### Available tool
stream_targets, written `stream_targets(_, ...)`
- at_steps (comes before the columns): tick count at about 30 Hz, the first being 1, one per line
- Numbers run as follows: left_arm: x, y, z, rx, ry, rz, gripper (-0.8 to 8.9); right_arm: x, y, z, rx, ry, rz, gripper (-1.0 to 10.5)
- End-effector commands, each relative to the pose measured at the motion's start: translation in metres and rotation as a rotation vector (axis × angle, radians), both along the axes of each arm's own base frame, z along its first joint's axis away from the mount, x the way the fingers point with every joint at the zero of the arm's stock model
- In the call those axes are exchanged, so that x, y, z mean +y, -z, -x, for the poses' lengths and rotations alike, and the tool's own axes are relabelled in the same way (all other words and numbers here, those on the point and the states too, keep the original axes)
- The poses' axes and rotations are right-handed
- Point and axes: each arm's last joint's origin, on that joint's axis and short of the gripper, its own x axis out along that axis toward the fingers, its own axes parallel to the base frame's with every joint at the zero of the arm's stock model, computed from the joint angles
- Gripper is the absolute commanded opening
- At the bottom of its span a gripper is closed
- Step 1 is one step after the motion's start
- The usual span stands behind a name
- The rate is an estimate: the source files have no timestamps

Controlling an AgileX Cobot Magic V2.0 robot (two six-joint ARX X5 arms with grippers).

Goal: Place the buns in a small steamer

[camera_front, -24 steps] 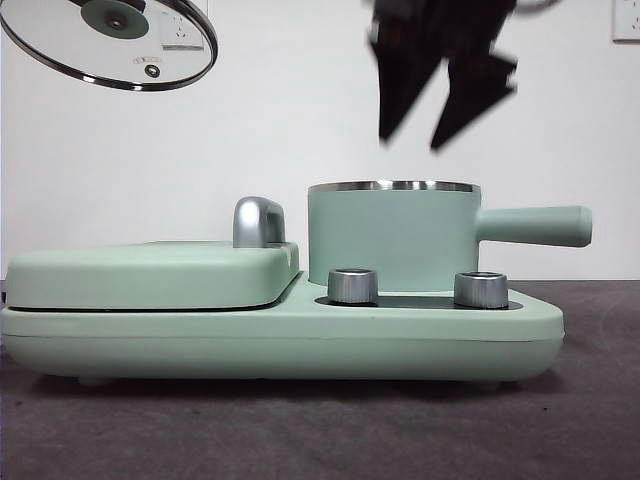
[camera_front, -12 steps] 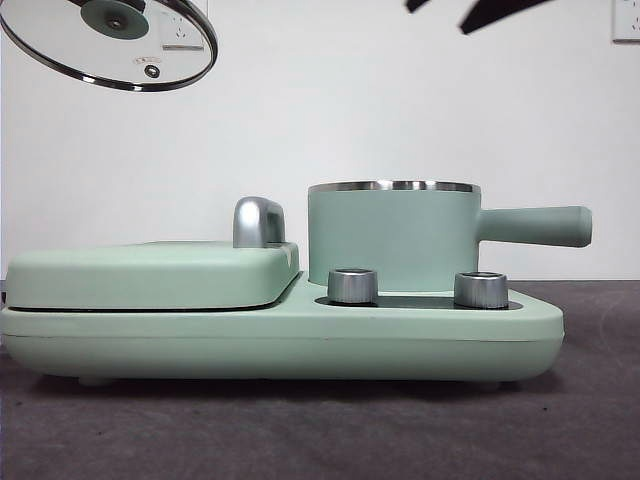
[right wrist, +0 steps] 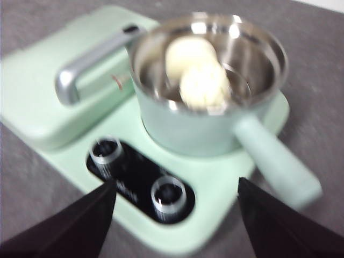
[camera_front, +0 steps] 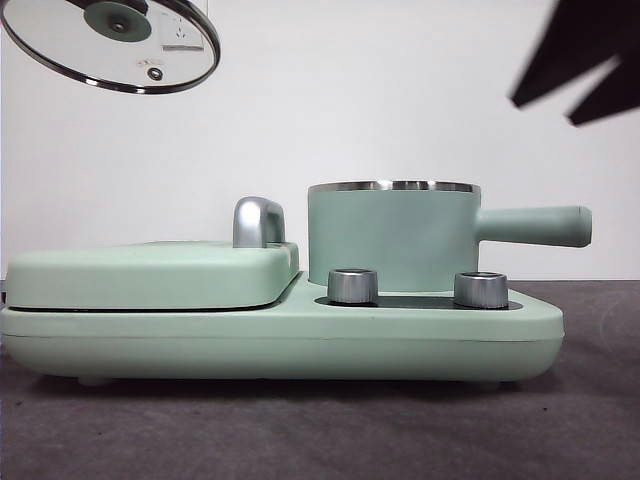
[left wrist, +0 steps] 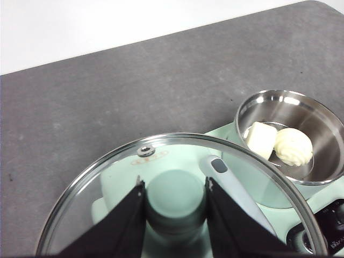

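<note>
1. Take the small steamer [camera_front: 392, 236] as your landmark: it stands uncovered on the mint-green cooker base [camera_front: 280, 335], with its long handle [camera_front: 533, 225] pointing out to one side.
2. Both buns lie inside the steamer, touching each other on its steel floor. You see the smooth bun [left wrist: 260, 139] and the ridged bun [left wrist: 293, 146] side by side in the left wrist view; the right wrist view shows them blurred.
3. Your left gripper [left wrist: 175, 199] holds the glass lid [camera_front: 112, 42] by its green knob [left wrist: 175, 194], one jaw pressed to each side of the knob. The lid hangs tilted, high above the flat lidded griddle [camera_front: 150, 275] and well apart from the steamer.
4. Your right gripper [right wrist: 174, 212] is empty, jaws spread wide. It hangs above the base's two control knobs [right wrist: 171, 193], on the knob side of the steamer, clear of the rim.
5. In the front view, a dark blurred gripper tip [camera_front: 580, 60] sits high above the end of the steamer's handle.
6. The griddle's chrome handle [camera_front: 257, 221] stands just beside the steamer.
</note>
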Motion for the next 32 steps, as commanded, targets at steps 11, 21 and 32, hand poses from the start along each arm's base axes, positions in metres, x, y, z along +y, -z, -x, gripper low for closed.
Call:
stream_targets(11,-0.061,0.01,-0.021,-0.043,0.179,0.052,0.1,-0.027,-0.006,0.043,-0.081,0.067,-0.077,3.5)
stream_targets(21,-0.126,0.041,-0.048,-0.116,0.308,0.093,0.1,-0.028,-0.007,0.046,-0.091,0.064,-0.085,3.5)
stream_targets(32,-0.164,0.07,-0.075,-0.271,0.372,0.093,0.1,-0.029,-0.004,0.047,-0.063,0.064,-0.066,3.5)
